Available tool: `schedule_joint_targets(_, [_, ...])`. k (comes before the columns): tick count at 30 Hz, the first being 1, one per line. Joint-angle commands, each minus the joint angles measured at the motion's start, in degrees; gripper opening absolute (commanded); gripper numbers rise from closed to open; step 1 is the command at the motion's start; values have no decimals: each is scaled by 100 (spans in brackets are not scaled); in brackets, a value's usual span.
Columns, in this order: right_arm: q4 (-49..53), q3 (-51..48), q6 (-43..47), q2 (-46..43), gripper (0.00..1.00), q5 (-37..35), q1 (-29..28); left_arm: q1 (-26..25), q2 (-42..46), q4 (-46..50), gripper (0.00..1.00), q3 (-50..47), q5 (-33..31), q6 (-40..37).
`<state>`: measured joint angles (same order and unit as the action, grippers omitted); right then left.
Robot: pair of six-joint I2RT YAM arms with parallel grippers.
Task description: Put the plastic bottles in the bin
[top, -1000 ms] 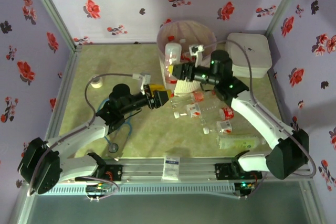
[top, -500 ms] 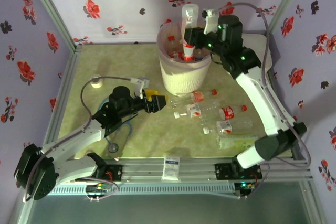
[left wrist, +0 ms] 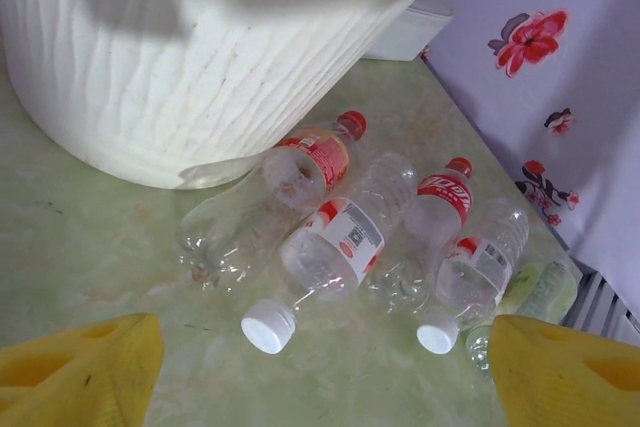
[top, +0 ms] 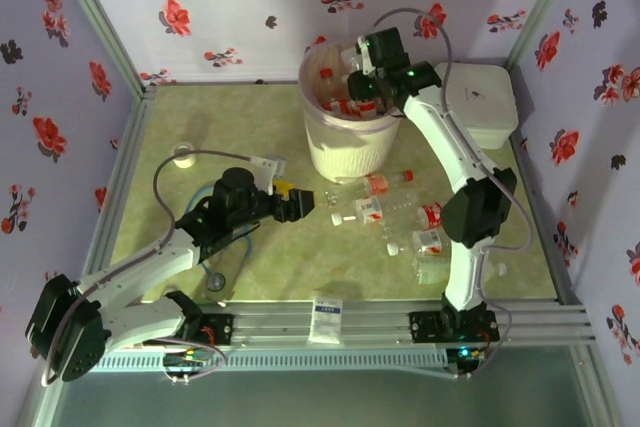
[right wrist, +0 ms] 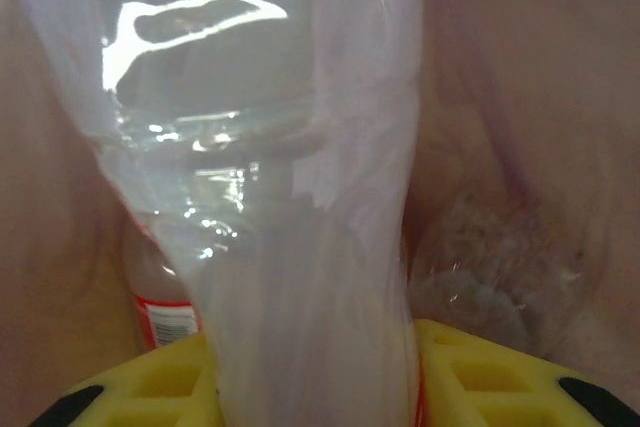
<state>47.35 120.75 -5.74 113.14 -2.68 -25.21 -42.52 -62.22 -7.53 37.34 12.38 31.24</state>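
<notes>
We see the right gripper (right wrist: 315, 392), clamped on a bottle (right wrist: 270, 147), now lowered into the bin (top: 350, 152) (drop due), left gripper (top: 298, 205) gaping wider

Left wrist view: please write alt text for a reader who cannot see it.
Four red-labelled plastic bottles lie on their sides on the green table, beside the white ribbed bin. The left gripper frames them, its yellow fingers open.
</notes>
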Motion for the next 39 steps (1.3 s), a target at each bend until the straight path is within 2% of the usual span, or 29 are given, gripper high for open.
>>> schedule_joint_targets(1, [566,238,126,221,37,-2,-35,-55,-127,145,85,171,-115,-172])
schedule_joint_targets(7, [762,149,93,768,35,-30,-233,-115,-220,162,85,238,-117,-191])
schedule_joint_targets(11, [719,150,-26,1058,37,43,-265,-143,-219,232,86,267,-113,-240])
schedule_joint_targets(16, [617,193,-95,955,63,140,-265,-177,-260,450,87,351,-152,-416])
schedule_joint_targets(18, [615,246,-86,811,70,145,-269,-203,-319,510,87,402,-158,-489])
schedule_joint_targets(23, [645,327,-77,238,83,251,-257,-385,-579,771,88,684,-161,-782])
schedule_joint_targets(28, [522,27,-152,-550,92,285,-230,-653,-915,1141,88,1063,-324,-1155])
schedule_joint_targets(34, [87,-1071,-500,-1722,99,215,-109,-815,-1190,1313,89,1314,-490,-1365])
schedule_joint_targets(39, [-211,-2482,-1160,-2880,99,-304,230,-837,-1323,1315,89,1398,-500,-1467])
